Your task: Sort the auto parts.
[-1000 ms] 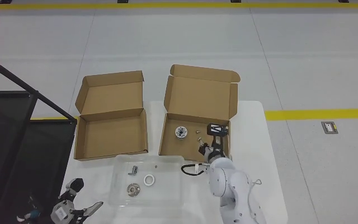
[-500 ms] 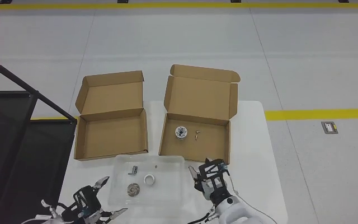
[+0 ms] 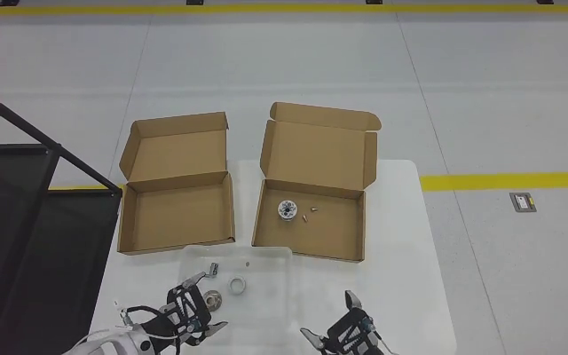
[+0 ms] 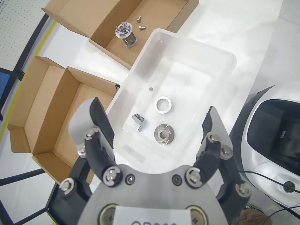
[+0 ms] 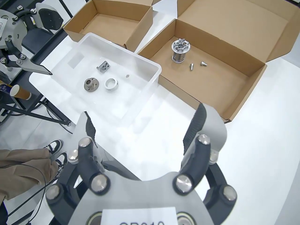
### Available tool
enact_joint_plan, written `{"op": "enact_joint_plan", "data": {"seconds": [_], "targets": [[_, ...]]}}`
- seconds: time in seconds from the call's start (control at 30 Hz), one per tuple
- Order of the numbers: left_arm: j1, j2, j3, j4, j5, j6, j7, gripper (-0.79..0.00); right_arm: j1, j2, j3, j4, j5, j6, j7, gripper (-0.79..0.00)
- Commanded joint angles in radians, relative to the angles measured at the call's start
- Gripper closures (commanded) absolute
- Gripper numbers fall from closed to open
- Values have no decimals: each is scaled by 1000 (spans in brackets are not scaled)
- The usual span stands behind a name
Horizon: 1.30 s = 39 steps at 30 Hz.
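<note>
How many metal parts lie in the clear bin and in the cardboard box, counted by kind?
Small bolts: 2
Slotted cylinder: 1
Ring: 1
Flanged hub: 1
Small bracket: 1
Total: 6
The speck in the bin is too small to tell, so it is not counted.

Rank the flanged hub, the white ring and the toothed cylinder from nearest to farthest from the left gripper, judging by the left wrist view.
From the left gripper:
1. flanged hub, at the near end of the clear bin.
2. white ring, in the same bin, just beyond the hub.
3. toothed cylinder, in the cardboard box past the bin.
</note>
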Motion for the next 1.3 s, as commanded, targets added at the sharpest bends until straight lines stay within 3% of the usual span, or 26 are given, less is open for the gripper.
{"op": "enact_joint_plan", "data": {"seconds": [0.0, 0.17, 0.3, 0.57, 0.73, 1.27], "targets": [[0, 0, 0, 0, 0, 0, 0, -785, 0, 0, 0, 0, 0, 0, 0, -785], [1, 1, 2, 3, 9, -6, -9, -785, 4, 0, -4, 8, 7, -2, 0, -785], [-38, 4, 59, 9, 54, -39, -110, -785, 133, 3, -24, 90, 78, -52, 6, -785], [-231, -1, 240, 82, 76, -99, -376, -785, 283, 31, 58, 190, 299, -316, -8, -785], [-377, -11, 326, 201, -19, -149, -509, -785, 294, 39, 107, 214, 369, -294, -41, -785], [-384, -11, 330, 207, -28, -152, -518, -785, 294, 39, 107, 214, 369, -294, -41, -785]]}}
